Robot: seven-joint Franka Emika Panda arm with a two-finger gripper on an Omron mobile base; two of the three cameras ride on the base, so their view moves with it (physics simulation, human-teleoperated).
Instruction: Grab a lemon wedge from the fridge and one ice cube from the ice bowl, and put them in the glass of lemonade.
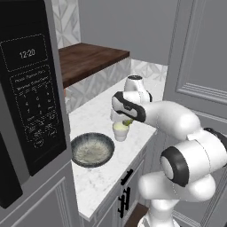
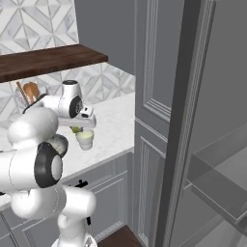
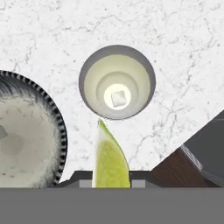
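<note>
My gripper (image 3: 111, 180) is shut on a yellow-green lemon wedge (image 3: 109, 159), whose tip points toward the glass of lemonade (image 3: 117, 82). The pale glass stands on the white marble counter just beyond and below the wedge, and a small ice cube (image 3: 119, 98) lies inside it. From the base cameras the gripper (image 1: 127, 119) hovers right beside the glass (image 1: 120, 131) with the wedge (image 1: 128, 122) in it. The ice bowl (image 1: 92, 150), dark-rimmed and pale inside, sits on the counter beside the glass. The fridge (image 2: 190, 106) stands open at the right, with its pale shelves (image 2: 217, 173) showing.
A black microwave (image 1: 26, 88) stands at the left, close to the bowl. A dark wooden shelf (image 1: 88, 60) hangs over the back of the counter. A holder of wooden spoons (image 2: 28, 94) is behind the arm. A tall panelled cabinet (image 2: 149, 96) borders the counter's right end.
</note>
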